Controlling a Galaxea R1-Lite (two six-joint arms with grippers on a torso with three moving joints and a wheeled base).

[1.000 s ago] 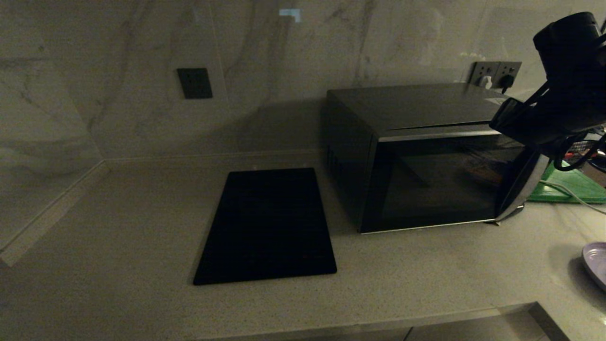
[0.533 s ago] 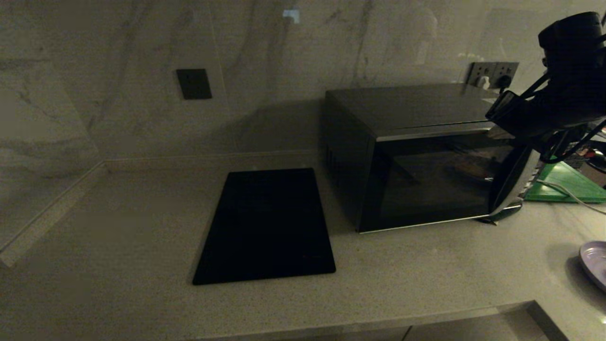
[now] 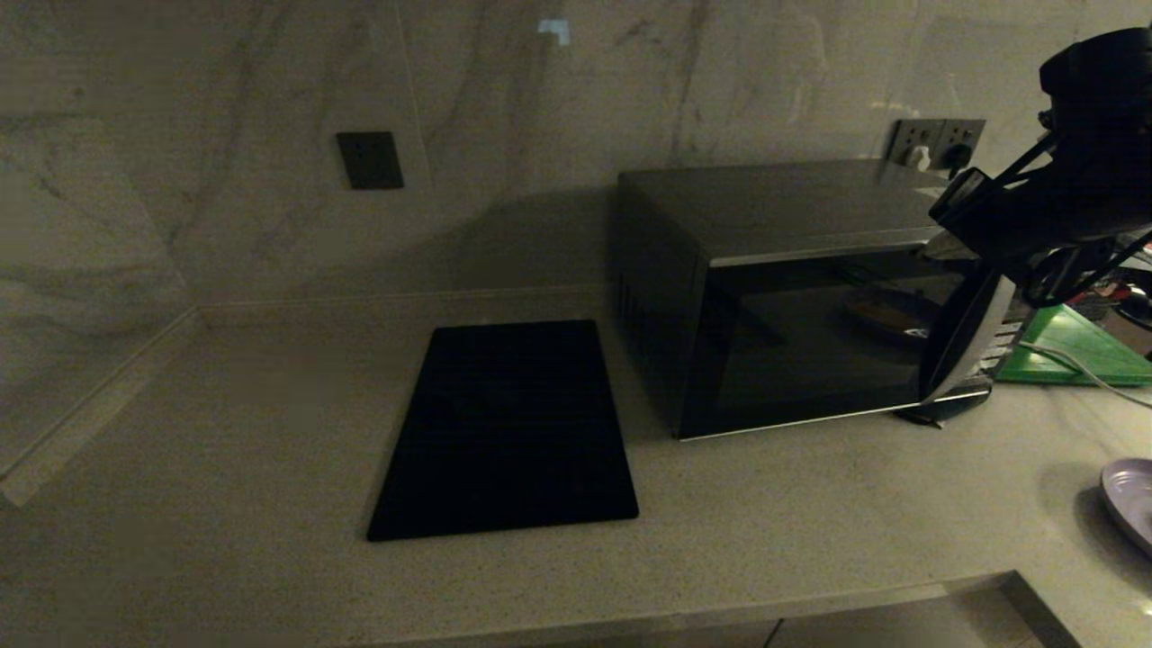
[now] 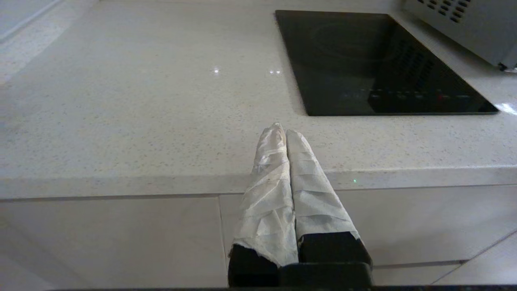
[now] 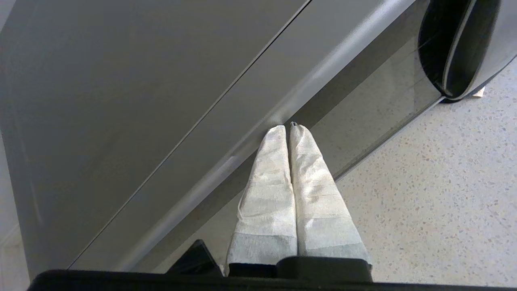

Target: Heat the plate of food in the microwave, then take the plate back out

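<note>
Head view, microwave [image 3: 792,297]: stood on the tabletop [image 3: 792,504] at right, black glass door, curved silver handle [image 3: 967,337] at its right edge.
Head view, right gripper: not distinguishable; only the dark arm seen above the handle end of the door.
Head view, plate of food [image 3: 1132,499]: rested on the tabletop at the far right edge, well apart from the microwave, partly cut off; food not distinguishable.
Head view, other: black cooktop [image 3: 508,427] left of the microwave; green board [image 3: 1080,351] behind it at right.
Left wrist view, left gripper [image 4: 282,131]: parked by the front edge of the tabletop, jaws clenched on nothing.
Right wrist view, right gripper [image 5: 288,128]: jaws pressed together and empty, tips against the door's upper edge, handle [image 5: 456,44] off to one side.
Step in hand, judged: working the door.
Doing it well: tips kept flat on the door edge, steady and slow, no sliding across the glass; plate left clear of the door's path.
</note>
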